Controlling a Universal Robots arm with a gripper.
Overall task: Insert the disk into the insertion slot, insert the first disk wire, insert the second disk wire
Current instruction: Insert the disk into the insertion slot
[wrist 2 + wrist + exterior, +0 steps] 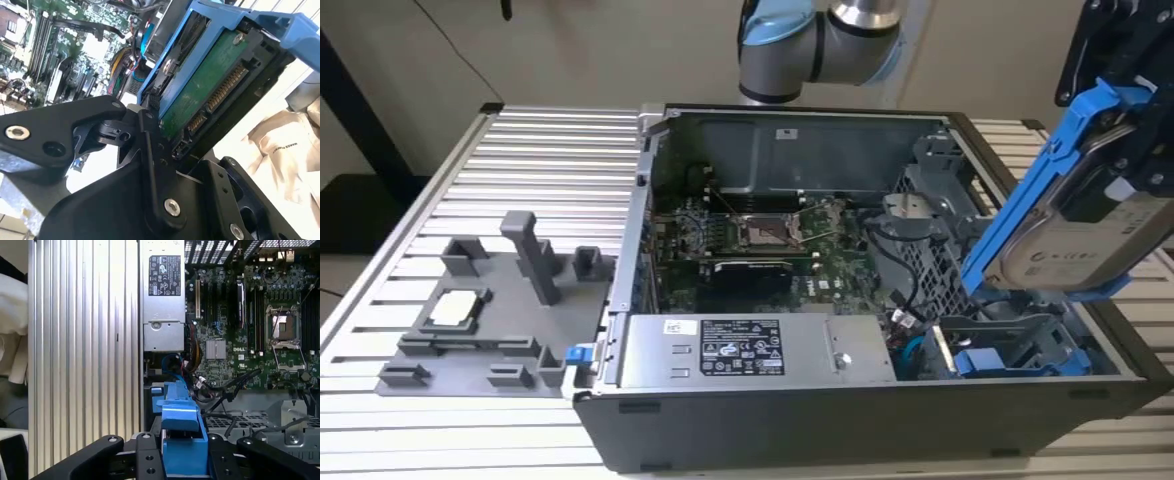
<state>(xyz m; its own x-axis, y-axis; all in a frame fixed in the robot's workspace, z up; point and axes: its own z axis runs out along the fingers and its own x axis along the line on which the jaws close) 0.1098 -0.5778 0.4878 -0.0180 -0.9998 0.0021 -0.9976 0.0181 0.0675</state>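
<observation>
The disk (1074,250), silver-grey with a white label in a bright blue bracket (1027,190), hangs tilted over the open computer case's right end in the exterior view. My gripper (1125,150) is shut on it from above. Below it stands the grey perforated drive cage (937,250) with the insertion slot (1007,335); the disk is outside the slot. In the second wrist view the disk's green circuit board and connectors (207,92) face the camera between my black fingers (150,145). In the first wrist view the blue bracket (182,435) sits between the fingers (145,452), above the cage (260,422).
The open case holds a motherboard (747,235), a grey power-supply box (734,350) along the front and black cables (894,270) beside the cage. A grey fixture plate (494,310) with upright blocks lies on the slatted aluminium table (547,160) at the exterior view's left.
</observation>
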